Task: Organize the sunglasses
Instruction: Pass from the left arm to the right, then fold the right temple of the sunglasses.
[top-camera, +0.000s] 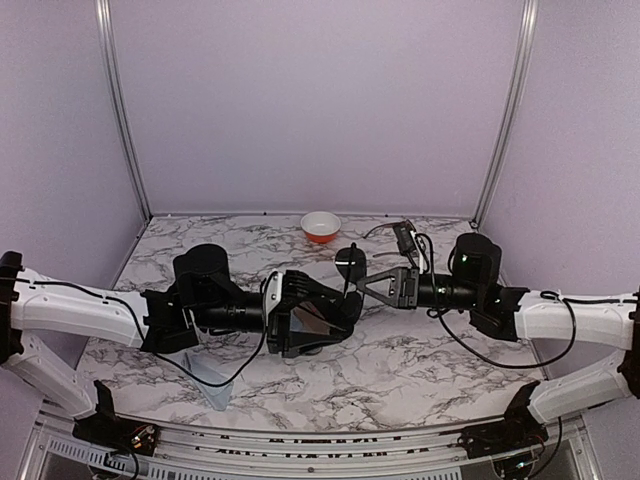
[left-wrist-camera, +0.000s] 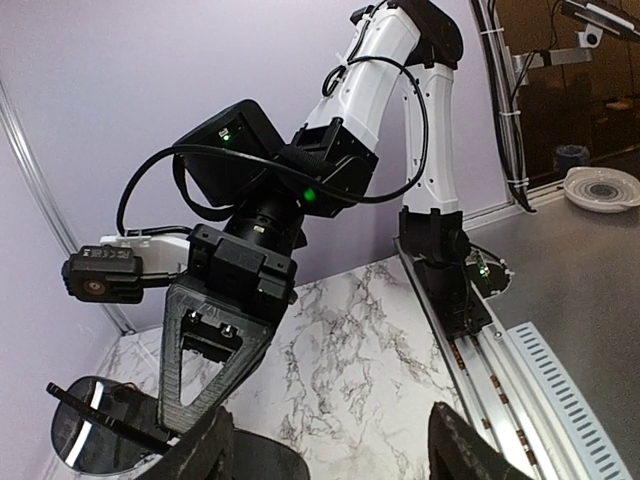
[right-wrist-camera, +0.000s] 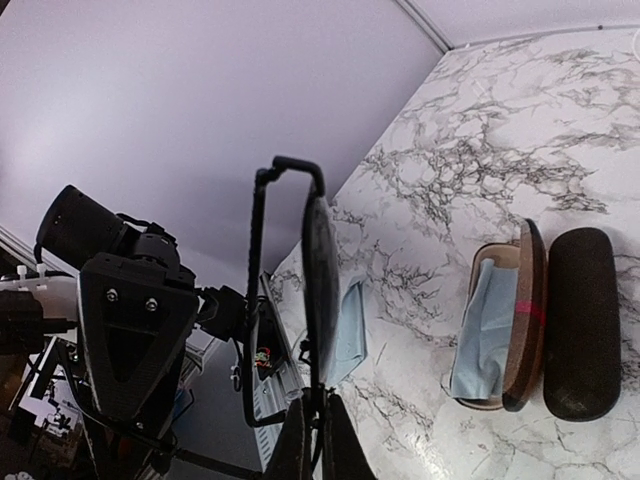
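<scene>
Right tool (right-wrist-camera: 318, 412) pinched the black sunglasses (right-wrist-camera: 320, 290) tight, up higher than the open brown case (right-wrist-camera: 527, 320), maybe to put them in; left tool (left-wrist-camera: 330, 432) had its fingers spread, holding nothing.

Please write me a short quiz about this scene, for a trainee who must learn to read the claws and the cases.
1. True or false: the right claw is shut on the black sunglasses.
2. What lies in the open brown case? A) a blue cloth B) a watch C) nothing
3. Fill in: the left claw stands ____.
Key: 1 true; 2 A; 3 open.
</scene>
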